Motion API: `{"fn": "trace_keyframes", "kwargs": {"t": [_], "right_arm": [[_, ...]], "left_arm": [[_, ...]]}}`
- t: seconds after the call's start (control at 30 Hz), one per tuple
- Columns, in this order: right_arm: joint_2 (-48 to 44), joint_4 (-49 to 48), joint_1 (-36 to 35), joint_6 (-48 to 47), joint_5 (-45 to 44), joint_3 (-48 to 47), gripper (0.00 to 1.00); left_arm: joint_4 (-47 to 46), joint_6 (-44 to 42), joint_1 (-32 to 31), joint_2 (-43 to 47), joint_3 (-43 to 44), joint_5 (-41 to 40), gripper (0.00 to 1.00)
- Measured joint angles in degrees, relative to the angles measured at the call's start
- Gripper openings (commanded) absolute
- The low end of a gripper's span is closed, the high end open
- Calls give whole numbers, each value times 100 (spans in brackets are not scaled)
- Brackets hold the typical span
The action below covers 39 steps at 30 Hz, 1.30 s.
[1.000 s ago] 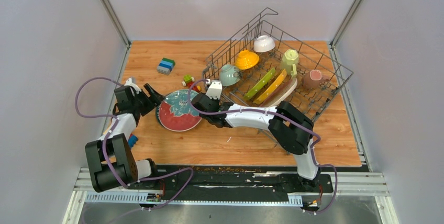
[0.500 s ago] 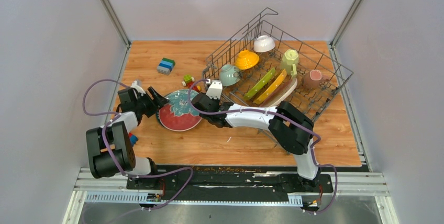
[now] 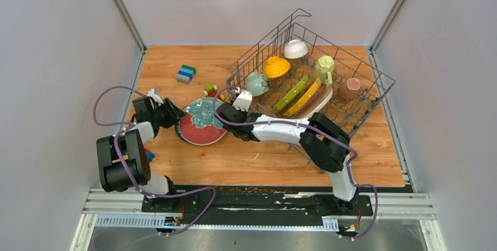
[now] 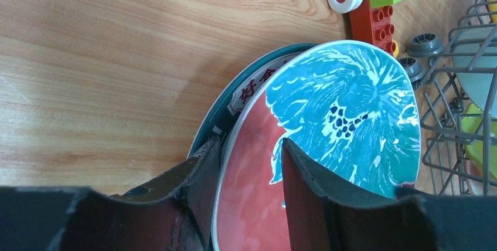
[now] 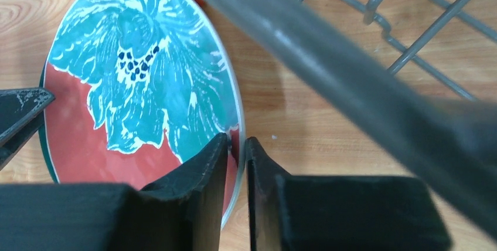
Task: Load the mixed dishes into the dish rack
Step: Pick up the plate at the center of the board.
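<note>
Our right gripper (image 5: 237, 145) pinches one rim of the red plate with a teal flower (image 3: 201, 123), which sits over the table (image 3: 275, 166) just left of the dish rack (image 3: 375, 92). Our left gripper (image 4: 252, 145) straddles the opposite rim, jaws apart.

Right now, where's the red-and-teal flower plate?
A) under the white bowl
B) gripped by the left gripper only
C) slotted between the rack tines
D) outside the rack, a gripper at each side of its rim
D: the red-and-teal plate is outside the dish rack, on its left in the top view. The right gripper pinches one edge and the left gripper straddles the opposite rim.
</note>
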State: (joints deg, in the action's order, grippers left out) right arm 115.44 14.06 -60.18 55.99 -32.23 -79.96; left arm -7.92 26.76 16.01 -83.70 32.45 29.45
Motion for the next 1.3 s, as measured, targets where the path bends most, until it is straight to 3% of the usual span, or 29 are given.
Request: {"fn": "trace_keyframes", "kwargs": {"t": [0.3, 0.53, 1.0, 1.3], "right_arm": [[116, -284, -7, 396, 92, 116, 33], [-74, -1250, -17, 407, -79, 682, 41], [-107, -2983, -17, 199, -170, 1294, 40], [-72, -2979, -17, 2, -2, 1248, 39]], "left_arm": [[109, -68, -46, -39, 48, -46, 45], [157, -92, -61, -83, 63, -37, 42], [170, -247, -44, -146, 94, -223, 37], [144, -295, -22, -162, 96, -245, 35]]}}
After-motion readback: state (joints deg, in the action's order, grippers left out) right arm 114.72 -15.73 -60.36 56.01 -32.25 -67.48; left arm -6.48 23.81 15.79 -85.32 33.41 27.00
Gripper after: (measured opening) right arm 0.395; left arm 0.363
